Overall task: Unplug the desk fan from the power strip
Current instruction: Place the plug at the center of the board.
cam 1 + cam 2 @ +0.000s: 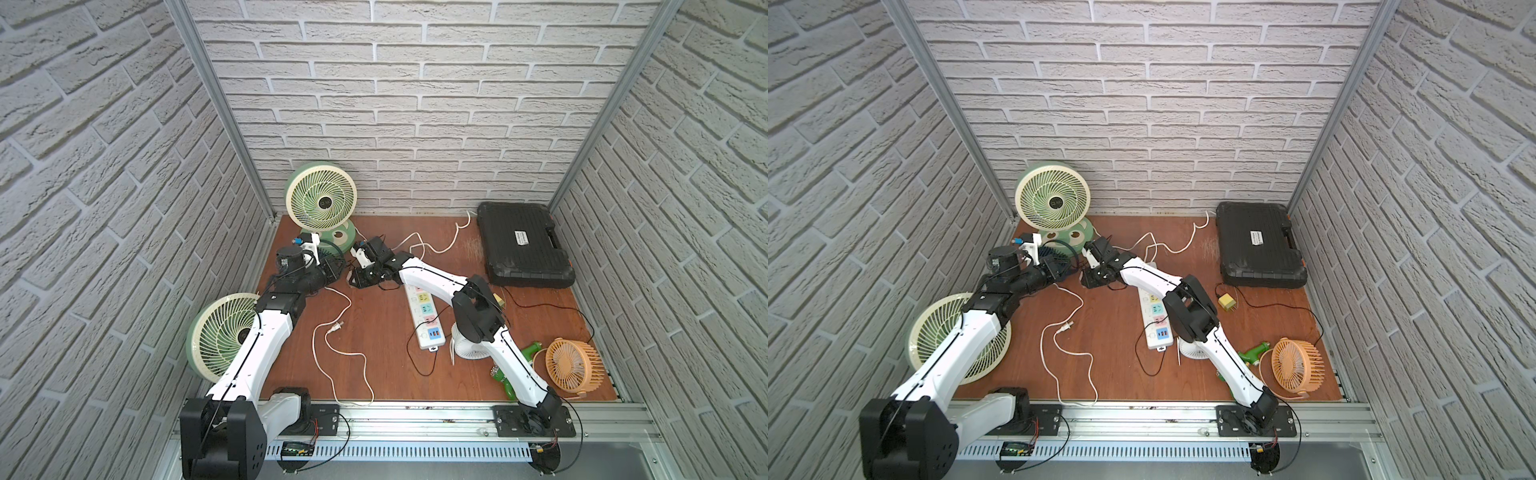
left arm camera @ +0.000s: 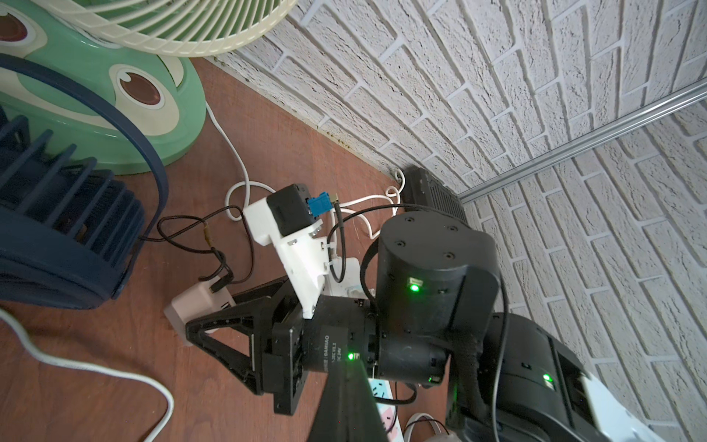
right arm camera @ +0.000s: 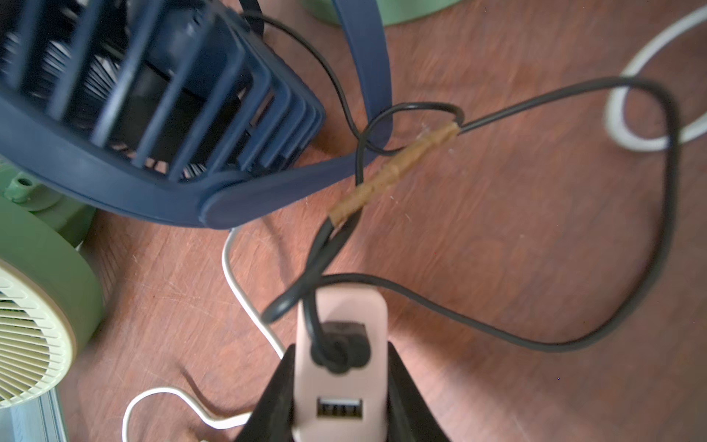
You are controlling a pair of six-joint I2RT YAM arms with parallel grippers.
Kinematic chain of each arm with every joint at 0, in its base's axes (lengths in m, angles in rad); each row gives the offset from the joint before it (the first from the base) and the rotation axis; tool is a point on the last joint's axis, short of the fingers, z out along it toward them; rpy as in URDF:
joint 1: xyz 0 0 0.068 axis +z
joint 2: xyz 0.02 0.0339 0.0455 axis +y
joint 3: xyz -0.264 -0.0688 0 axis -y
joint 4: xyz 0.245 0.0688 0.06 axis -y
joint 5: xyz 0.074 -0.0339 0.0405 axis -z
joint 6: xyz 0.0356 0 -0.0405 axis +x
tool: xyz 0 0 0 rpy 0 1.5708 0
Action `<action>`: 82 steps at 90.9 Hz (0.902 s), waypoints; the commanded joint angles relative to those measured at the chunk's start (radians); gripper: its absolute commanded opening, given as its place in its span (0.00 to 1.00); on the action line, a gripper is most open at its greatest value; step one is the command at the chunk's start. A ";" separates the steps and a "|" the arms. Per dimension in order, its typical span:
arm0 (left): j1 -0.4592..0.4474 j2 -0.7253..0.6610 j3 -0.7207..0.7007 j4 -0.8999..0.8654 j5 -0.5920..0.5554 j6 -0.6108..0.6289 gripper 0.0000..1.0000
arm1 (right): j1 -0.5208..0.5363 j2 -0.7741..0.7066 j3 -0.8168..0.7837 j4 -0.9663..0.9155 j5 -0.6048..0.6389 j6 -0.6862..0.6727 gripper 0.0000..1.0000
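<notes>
Scene, big to small: wooden table (image 1: 374, 307), with a black tool case (image 1: 523, 245) at 1 o'clock. Two green-and-cream fans: corner fan (image 1: 322, 197) upright at 11 o'clock, second fan (image 1: 220, 332) at 8 o'clock, half hidden behind the left arm (image 1: 257, 345). The navy desk fan (image 3: 153, 95) sits at 10 o'clock, just in front of the corner fan's base. There's an orange fan (image 1: 571, 365) at 4 o'clock.

Task item: power strip (image 1: 424, 320) just off centre toward 3 o'clock. It lies roughly 12-to-6 with the blue USB panel at the 6 o'clock end. The right arm (image 1: 432, 278) crosses over its far end. A small white fan (image 1: 469, 351) is just beside its near end, toward 5 o'clock.

Claws:
- The right gripper (image 3: 340, 367) is at 11 o'clock of the strip, clamped on a pink USB adapter (image 3: 340, 306) that is clear of the sockets.
- The left gripper (image 2: 350, 382) is by the navy fan, fingers together, nothing between them.

A black cable (image 3: 323, 245) runs from adapter to navy fan, with tan tape (image 3: 394, 172) on it.
</notes>
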 commanded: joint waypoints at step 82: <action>-0.026 0.160 -0.067 0.189 0.052 -0.031 0.00 | -0.048 -0.427 -0.320 -0.017 0.276 -0.104 0.54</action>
